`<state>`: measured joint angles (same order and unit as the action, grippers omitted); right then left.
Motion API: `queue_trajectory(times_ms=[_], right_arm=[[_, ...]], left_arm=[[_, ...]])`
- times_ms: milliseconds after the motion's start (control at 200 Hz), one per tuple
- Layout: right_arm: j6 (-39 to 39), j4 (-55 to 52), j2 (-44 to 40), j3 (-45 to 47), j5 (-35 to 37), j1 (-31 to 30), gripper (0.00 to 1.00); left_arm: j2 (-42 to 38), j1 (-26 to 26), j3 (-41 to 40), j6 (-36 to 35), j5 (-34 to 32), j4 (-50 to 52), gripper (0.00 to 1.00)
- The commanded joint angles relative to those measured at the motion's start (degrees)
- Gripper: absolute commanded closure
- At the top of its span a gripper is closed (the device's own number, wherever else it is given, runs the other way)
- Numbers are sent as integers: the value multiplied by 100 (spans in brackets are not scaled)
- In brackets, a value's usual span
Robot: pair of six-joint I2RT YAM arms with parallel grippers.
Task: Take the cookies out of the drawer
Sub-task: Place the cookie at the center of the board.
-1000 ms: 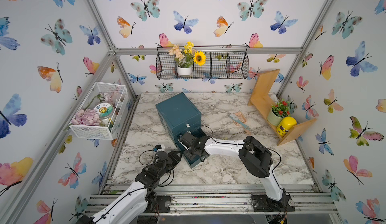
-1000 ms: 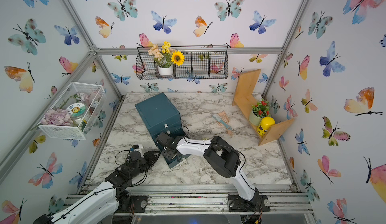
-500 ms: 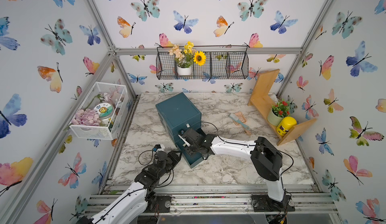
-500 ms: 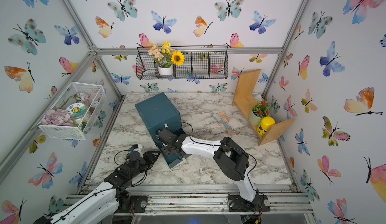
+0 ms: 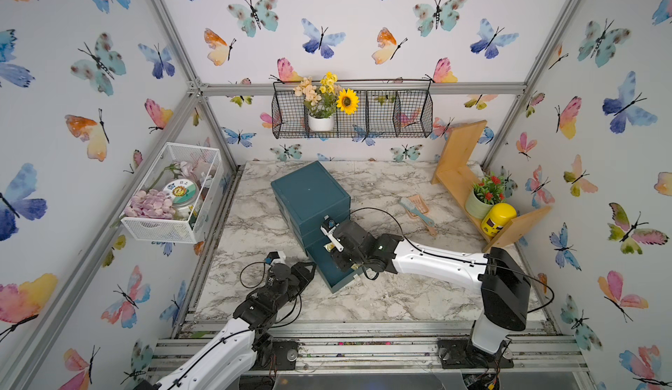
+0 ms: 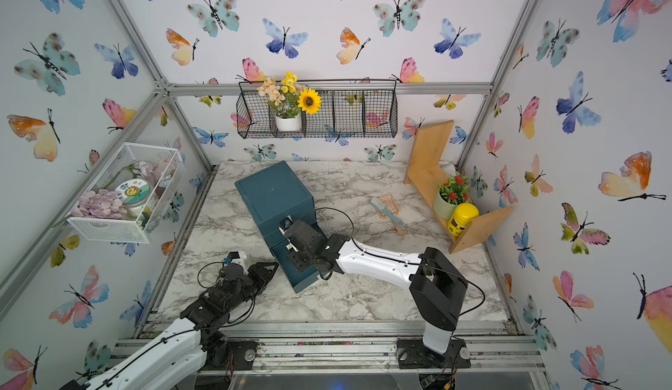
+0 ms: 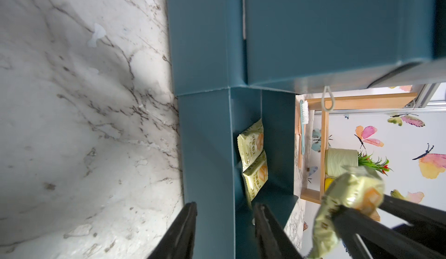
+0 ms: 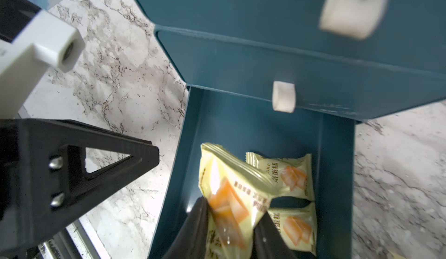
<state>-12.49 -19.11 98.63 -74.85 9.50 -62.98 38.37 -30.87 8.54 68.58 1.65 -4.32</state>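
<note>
One teal cabinet (image 5: pixel 309 195), its lowest drawer (image 8: pixel 241 125) pulled out. Three pale yellow cookies (image 8: pixel 287 175): two lie flat inside the drawer, and the third packet (image 8: pixel 229 187) is clamped just over them by the right gripper (image 8: pixel 231 212). The left gripper (image 7: pixel 225 207) gapes empty beside the drawer. The wrappers show Chinese characters and the letters "AKE"

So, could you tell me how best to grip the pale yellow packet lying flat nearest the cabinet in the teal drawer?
I'd pinch the pale yellow packet across its middle from above: it lies flat on the teal drawer floor, walls block sideways reach, and a second packet lies close.
</note>
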Motion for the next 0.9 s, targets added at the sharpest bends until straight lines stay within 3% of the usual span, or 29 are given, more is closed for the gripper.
queue_trajectory(times_ms=[0,150,481,896], right_arm=[[-65,-345,-370,189,500,39,70],[-37,-555,-724,577,485,464,70],[329,-183,-1163,1592,-729,2246,70],[353,407,-450,1923,-1457,2479,70]], left_arm=[[101,-38,177,-128,-74,-174,56],[245,-33,245,-193,-23,-248,56],[376,-33,323,-327,124,-315,56],[298,-33,302,-363,212,-247,56]])
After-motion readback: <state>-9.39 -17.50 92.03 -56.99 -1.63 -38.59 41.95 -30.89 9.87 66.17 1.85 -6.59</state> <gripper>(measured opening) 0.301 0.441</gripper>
